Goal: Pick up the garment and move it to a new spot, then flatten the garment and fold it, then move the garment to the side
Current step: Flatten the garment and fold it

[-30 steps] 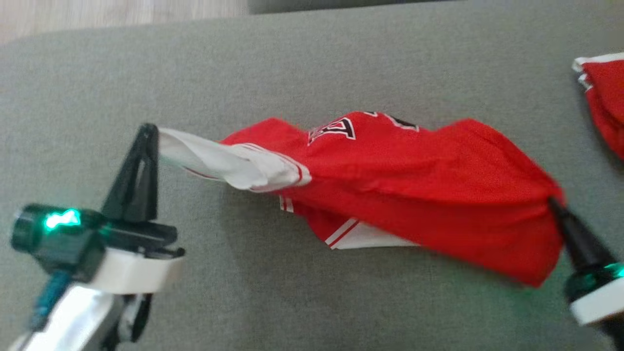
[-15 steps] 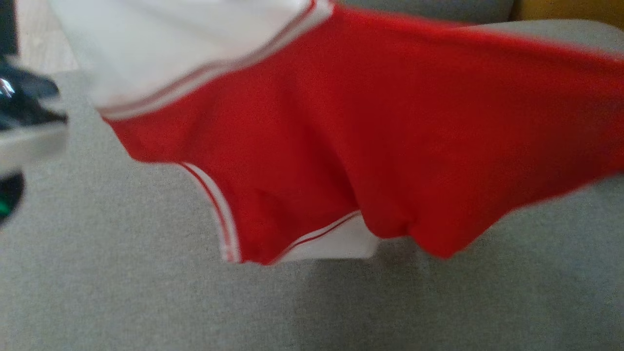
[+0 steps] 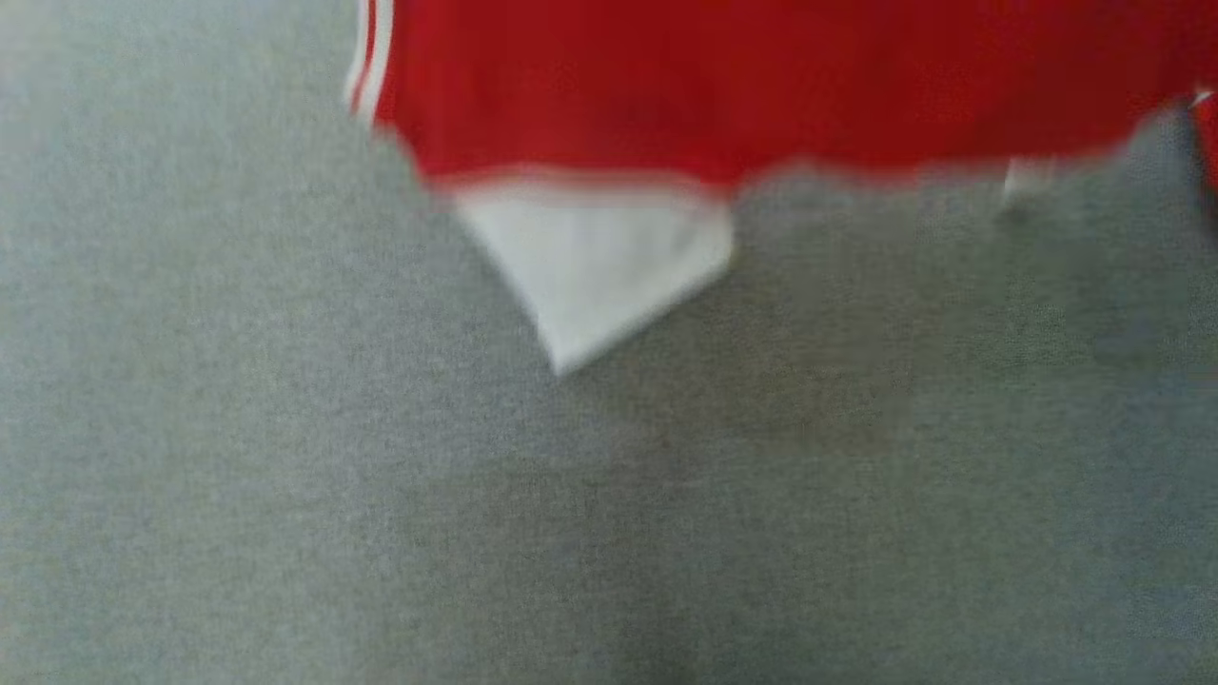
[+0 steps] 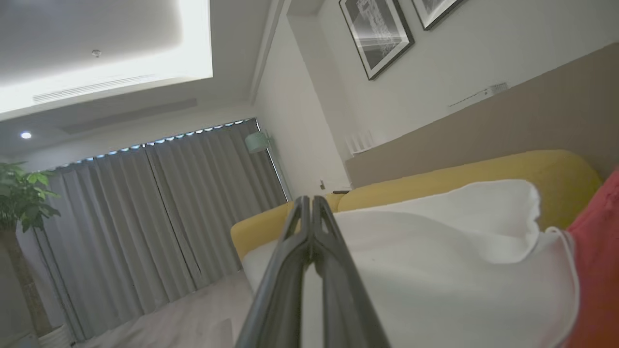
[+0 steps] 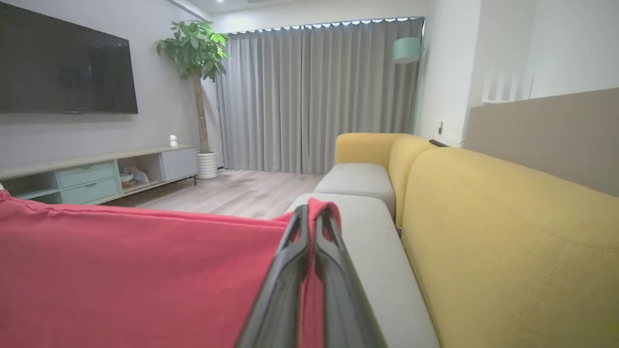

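The garment (image 3: 761, 86) is a red jersey with white trim, hanging in the air along the top of the blurred head view, a white corner (image 3: 599, 266) drooping below it over the grey cushion (image 3: 285, 476). In the left wrist view my left gripper (image 4: 309, 205) is shut on the garment's white part (image 4: 435, 270), with red cloth at the right edge. My right gripper (image 5: 312, 215) is shut on a red edge of the garment (image 5: 145, 280), which stretches away to the left in the right wrist view.
A second red and white cloth (image 3: 1208, 124) peeks in at the head view's right edge. The grey seat cushions (image 5: 358, 179) are backed by a yellow sofa back (image 5: 508, 232). Wood floor, a TV unit (image 5: 96, 174) and curtains lie beyond.
Both grippers have lifted the garment off the cushion, stretched between them. The head camera has shifted, so the garment now hangs at the picture's top and the grippers have left that view.
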`<state>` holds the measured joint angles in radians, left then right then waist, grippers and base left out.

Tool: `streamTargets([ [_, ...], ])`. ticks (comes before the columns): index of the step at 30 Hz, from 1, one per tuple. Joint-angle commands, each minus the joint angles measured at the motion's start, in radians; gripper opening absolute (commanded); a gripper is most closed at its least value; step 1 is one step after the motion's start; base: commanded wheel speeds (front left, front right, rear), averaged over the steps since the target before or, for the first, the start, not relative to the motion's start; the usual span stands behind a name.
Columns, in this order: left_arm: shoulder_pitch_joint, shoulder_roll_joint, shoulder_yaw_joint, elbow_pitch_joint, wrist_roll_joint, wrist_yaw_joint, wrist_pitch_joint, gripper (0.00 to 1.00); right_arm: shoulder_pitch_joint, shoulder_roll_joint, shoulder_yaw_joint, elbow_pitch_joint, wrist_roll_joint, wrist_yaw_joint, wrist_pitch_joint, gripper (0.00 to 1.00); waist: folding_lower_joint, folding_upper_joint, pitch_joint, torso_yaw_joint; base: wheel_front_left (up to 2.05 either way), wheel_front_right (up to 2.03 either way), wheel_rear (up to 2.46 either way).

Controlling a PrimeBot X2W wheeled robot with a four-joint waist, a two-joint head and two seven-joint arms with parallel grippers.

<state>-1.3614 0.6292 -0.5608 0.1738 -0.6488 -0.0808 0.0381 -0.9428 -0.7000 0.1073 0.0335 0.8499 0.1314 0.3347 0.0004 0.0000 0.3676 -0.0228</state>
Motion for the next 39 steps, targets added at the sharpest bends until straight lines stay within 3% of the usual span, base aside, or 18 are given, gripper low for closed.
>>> streamTargets([
  [1,-0.128,0.012,0.019,0.059,0.057,-0.009,-0.035,0.0,-0.099,-0.009,0.034,0.039,-0.059,-0.001,-0.043,0.0,-0.0004,0.0,0.099,0.028,0.0,0.0,0.0],
  [4,-0.278,-0.053,0.0,0.213,0.133,-0.015,-0.136,0.0,-0.284,-0.007,0.114,0.153,-0.145,-0.001,-0.139,0.0,-0.0004,0.0,0.146,0.04,0.0,0.0,0.0],
  [7,-0.332,-0.086,-0.023,0.293,0.154,-0.026,-0.193,0.0,-0.36,-0.025,0.193,0.215,-0.165,-0.001,-0.19,0.0,-0.0004,0.0,0.163,0.046,0.0,0.0,0.0],
  [14,-0.256,-0.093,-0.073,0.341,0.104,-0.046,-0.255,0.0,-0.341,-0.065,0.34,0.293,-0.104,-0.001,-0.251,0.0,-0.0004,0.0,0.182,0.06,0.0,0.0,0.0],
  [24,0.22,0.013,-0.161,0.187,0.033,-0.04,-0.295,0.0,-0.022,-0.124,0.46,0.35,0.022,-0.001,-0.404,0.0,-0.0004,0.0,0.11,0.06,0.0,0.0,0.0],
  [30,0.613,0.067,-0.196,0.031,-0.012,0.045,-0.299,0.0,0.265,-0.135,0.482,0.352,0.078,-0.001,-0.504,0.0,-0.0004,0.0,0.005,0.038,0.0,0.0,0.0],
  [39,1.065,0.071,-0.188,-0.116,-0.102,0.17,-0.3,0.0,0.565,-0.082,0.484,0.364,0.052,-0.001,-0.568,0.0,-0.0004,0.0,-0.11,-0.001,0.0,0.0,0.0],
])
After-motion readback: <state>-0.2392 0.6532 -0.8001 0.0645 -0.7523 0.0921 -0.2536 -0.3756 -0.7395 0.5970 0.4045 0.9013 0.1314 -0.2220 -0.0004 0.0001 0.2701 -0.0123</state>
